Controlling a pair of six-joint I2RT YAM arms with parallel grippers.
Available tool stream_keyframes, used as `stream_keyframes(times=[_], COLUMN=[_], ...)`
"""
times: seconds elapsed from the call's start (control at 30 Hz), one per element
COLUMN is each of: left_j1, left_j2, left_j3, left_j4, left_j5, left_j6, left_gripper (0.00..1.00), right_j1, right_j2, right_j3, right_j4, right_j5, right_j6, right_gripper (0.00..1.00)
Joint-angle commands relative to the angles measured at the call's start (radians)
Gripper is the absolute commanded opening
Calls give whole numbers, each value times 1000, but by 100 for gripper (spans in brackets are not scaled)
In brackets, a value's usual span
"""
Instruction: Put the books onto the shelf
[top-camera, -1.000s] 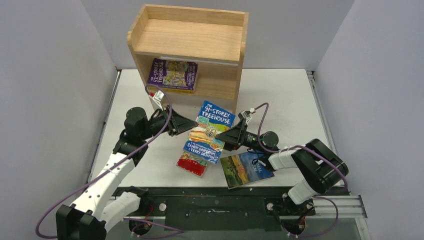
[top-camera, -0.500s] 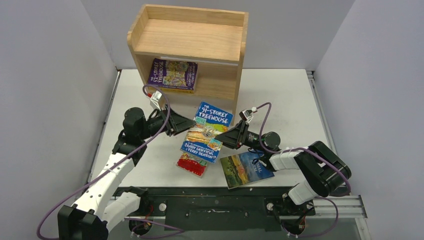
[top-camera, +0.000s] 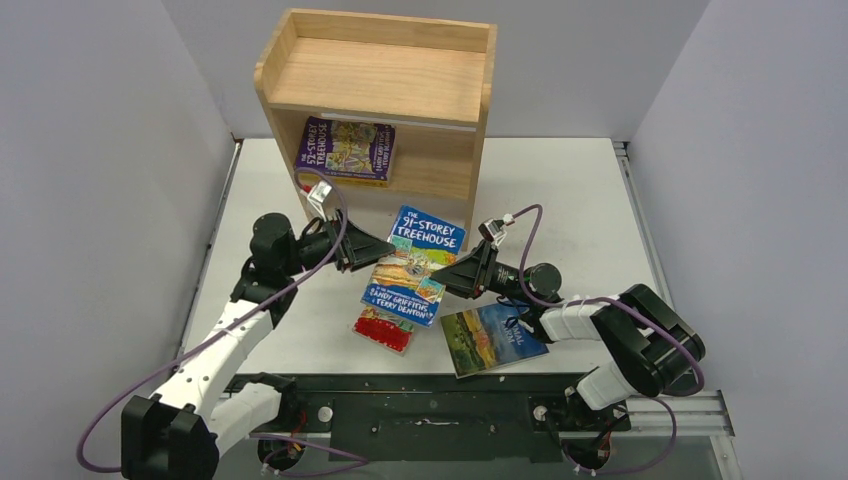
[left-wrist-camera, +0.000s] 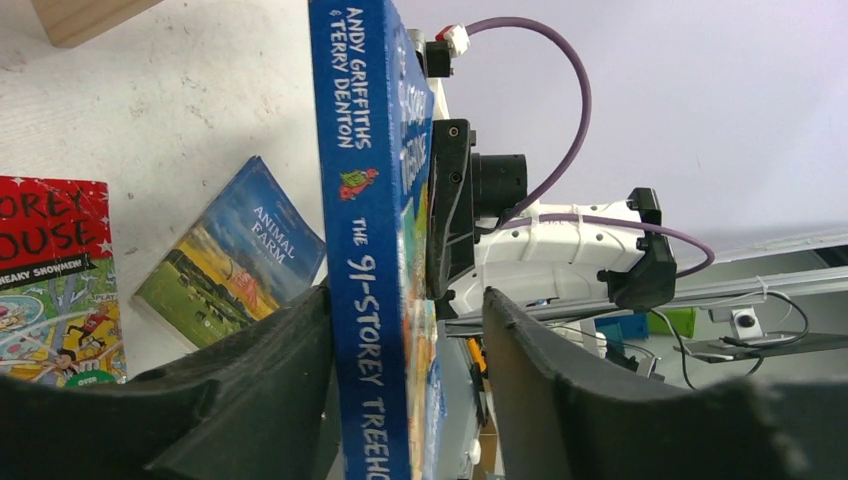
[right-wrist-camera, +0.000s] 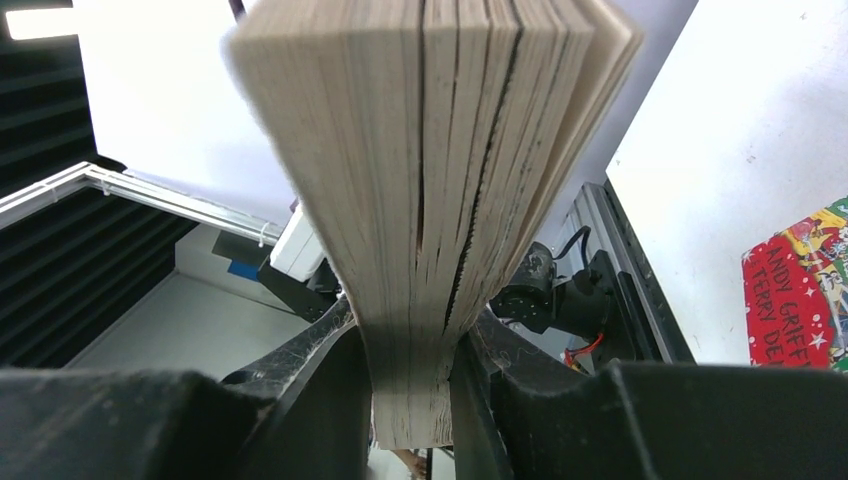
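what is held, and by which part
The blue book, by its page edge in the right gripper; the left gripper is open around the spine.

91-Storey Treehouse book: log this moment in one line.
held: 91-Storey Treehouse book | right end effector: shut on page edge | left end effector: open around spine

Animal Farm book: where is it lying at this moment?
In the top view, the Animal Farm book lies flat near the front edge of the table, to the right of the red book.
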Motion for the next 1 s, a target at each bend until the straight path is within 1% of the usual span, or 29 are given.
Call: stream_keyframes(times=[0.0,0.07,0.23,0.27,0.3,0.33,0.37,0.4,0.43,0.47,0.5,0.53,0.57,0.6,0.63,0.7,0.73,0.77,0.8,0.83,0.87,0.9,0.97], left_j1=[2,0,0,-1,0,0,1,1,1,2,5,10,20,33,48,84,105,124,139,152,160,168,179], left_j2=[13,26,66,73,79,84,89,94,96,96,92,89,83,75,66,38,19,0,-16,-31,-40,-44,-55], left_j3=[18,31,72,82,90,97,105,114,124,135,153,168,184,200,217,244,256,265,273,281,287,287,261], left_j4=[41,25,-38,-61,-81,-101,-117,-144,-171,-201,-241,-273,-305,-334,-361,-398,-405,-410,-408,-404,-396,-373,-262], left_j5=[68,90,170,178,186,194,202,207,205,199,191,180,165,148,128,91,73,49,28,10,-14,-32,-69], left_j6=[25,41,90,108,120,131,144,162,184,205,228,249,267,285,297,312,312,309,303,294,281,243,141], left_gripper=[48,41,37,33,24,10,0,0,0,0,0,0,0,0,0,0,0,0,0,0,0,0,0], right_j1=[0,0,-4,-4,-6,-7,-10,-14,-20,-31,-45,-66,-91,-114,-141,-183,-194,-197,-197,-205,-213,-219,-225], right_j2=[-37,-34,-22,-19,-15,-14,-14,-16,-20,-28,-43,-67,-107,-153,-220,-369,-441,-489,-518,-535,-544,-551,-559], right_j3=[39,42,45,44,42,40,39,38,38,36,31,26,21,21,29,90,154,236,301,352,395,430,483], right_j4=[320,320,318,317,318,318,315,305,286,273,252,216,145,37,-109,-561,-974,-1242,-1407,-1542,-1630,-1685,-1751], right_j5=[-9,-21,-63,-70,-76,-84,-88,-92,-101,-109,-115,-120,-130,-141,-150,-136,-86,-10,73,141,191,232,305], right_j6=[-9,-7,1,3,5,5,6,6,3,0,-5,-24,-54,-106,-181,-430,-618,-796,-923,-1030,-1083,-1115,-1152], right_gripper=[5,5,5,5,5,5,5,5,22,54,82,93,93,90,90,90,90,90,90,90,90,90,90])
